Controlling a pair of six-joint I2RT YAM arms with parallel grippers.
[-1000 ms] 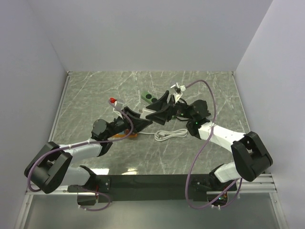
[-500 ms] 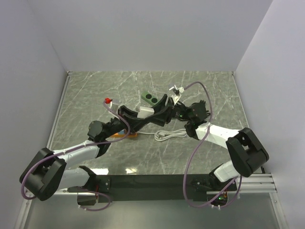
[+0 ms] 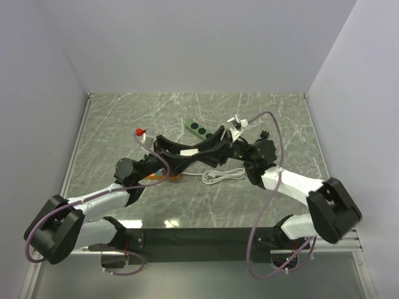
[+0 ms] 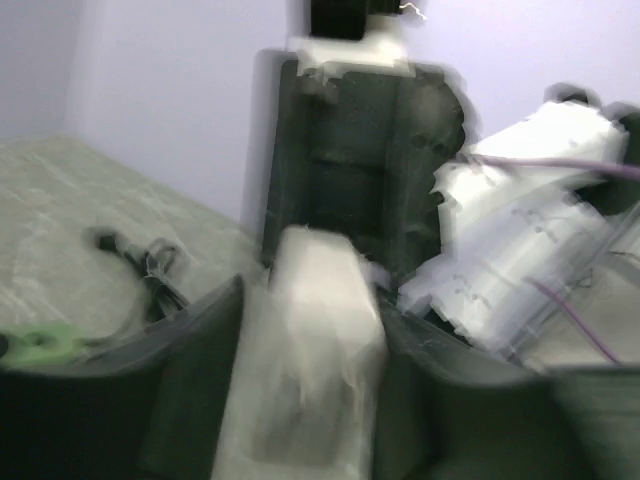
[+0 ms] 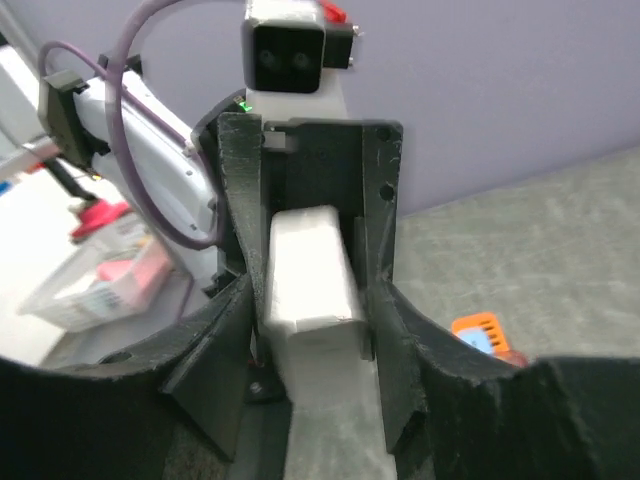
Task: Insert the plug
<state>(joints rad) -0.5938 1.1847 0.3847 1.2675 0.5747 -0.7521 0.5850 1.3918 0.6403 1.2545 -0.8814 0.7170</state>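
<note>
Lab test cell, plain white walls [image 3: 199, 43], marble-patterned table [image 3: 124, 118], mounting rail [image 3: 199, 237]

White boxy plug [image 5: 310, 290] aloft, lying level; green power strip [image 3: 198, 128] flat nearby, sockets up.

Green-grey marbled table [image 3: 124, 118]. Green power strip [image 3: 198, 128] lies flat on it at 12 o'clock from centre, set at an angle. Coiled white cable [image 3: 224, 175] rests on the surface at 4 o'clock, near centre. Orange object [image 3: 165, 178] sits at 8 o'clock, partly hidden, type unclear.
</note>
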